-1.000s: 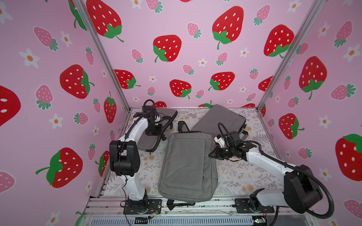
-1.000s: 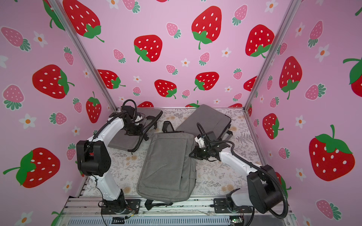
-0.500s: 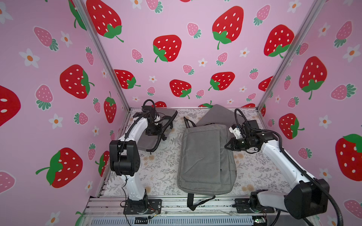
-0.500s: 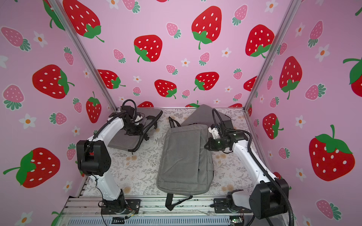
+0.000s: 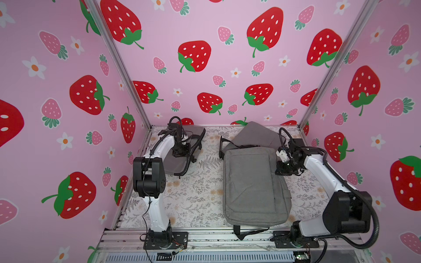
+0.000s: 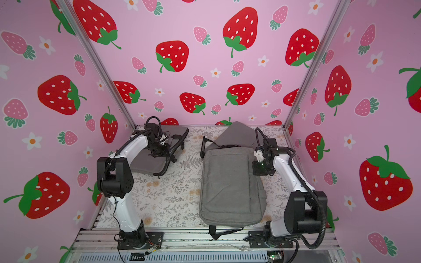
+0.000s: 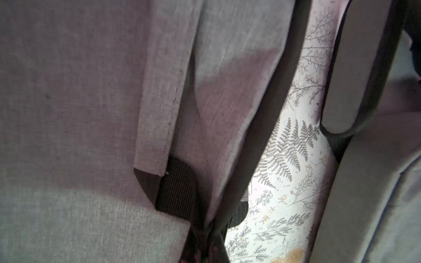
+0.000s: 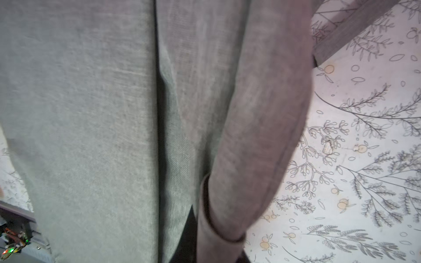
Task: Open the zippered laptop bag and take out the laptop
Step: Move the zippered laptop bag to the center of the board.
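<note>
Three laptop bags (image 5: 252, 186) flat on table (image 5: 193, 200); contents unseen.

Grey laptop bags (image 5: 252, 186); pink strawberry-print walls (image 5: 205, 22)

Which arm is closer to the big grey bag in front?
Right. The right gripper is at the big grey bag's edge; the left gripper is over another bag.
</note>
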Robot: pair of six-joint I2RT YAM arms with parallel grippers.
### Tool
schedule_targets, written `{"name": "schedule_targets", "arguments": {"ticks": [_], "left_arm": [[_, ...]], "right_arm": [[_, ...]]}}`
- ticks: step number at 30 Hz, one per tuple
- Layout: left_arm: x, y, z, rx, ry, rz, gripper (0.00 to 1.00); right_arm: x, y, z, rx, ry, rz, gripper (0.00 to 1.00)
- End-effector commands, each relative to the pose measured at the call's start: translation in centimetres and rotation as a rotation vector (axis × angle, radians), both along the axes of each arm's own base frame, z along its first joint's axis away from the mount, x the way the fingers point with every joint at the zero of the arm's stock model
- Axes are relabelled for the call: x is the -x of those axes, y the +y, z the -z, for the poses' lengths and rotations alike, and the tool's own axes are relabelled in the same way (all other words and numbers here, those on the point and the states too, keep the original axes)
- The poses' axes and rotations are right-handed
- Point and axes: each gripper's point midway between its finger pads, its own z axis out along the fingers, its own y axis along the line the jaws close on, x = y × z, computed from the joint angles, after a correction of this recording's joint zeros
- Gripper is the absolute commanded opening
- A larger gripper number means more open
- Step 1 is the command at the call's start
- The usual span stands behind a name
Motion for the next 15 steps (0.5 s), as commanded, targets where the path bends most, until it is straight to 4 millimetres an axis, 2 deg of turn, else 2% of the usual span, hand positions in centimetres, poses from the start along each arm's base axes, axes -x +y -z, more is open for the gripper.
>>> {"name": "schedule_targets", "arguments": {"ticks": [1,4,7,10,11,12,15], "left_arm": [[-2.1,-0.2,-1.5,0.028,-0.060,-0.025,0.00],[-2.1,-0.2,-0.8,0.029,-0.043,-0.020,0.00],[-2.0,-0.2,-0.3,0.026,-0.028,-0.012,0.00],[-2.0,0.1,0.2,0.009,-0.015,-0.006,0.00],[-2.1,0.2,0.3,0.001,-0.011,-0.006,0.00],[-2.1,0.3,0.4,-0.004,-0.007,-0.006,0.00],[-2.4,0.3,0.6,-0.007,0.000,-0.009,0.01]], "right_arm": [[-2.0,-1.6,-0.6,0.074,-0.049,0.020,0.04],[-2.1,-1.9,-0.1,0.086,-0.035,0.040,0.18],[-2.2,-2.1,-0.7,0.095,-0.058,0.055,0.35],[-2.3,-2.0,-2.6,0.077,-0.127,0.066,0.50],[-2.3,-1.9,-3.3,0.065,-0.151,0.067,0.51],[-2.2,-1.6,-4.2,0.046,-0.183,0.067,0.58],[-1.6,0.0,-6.4,-0.064,-0.256,0.047,0.67]]}}
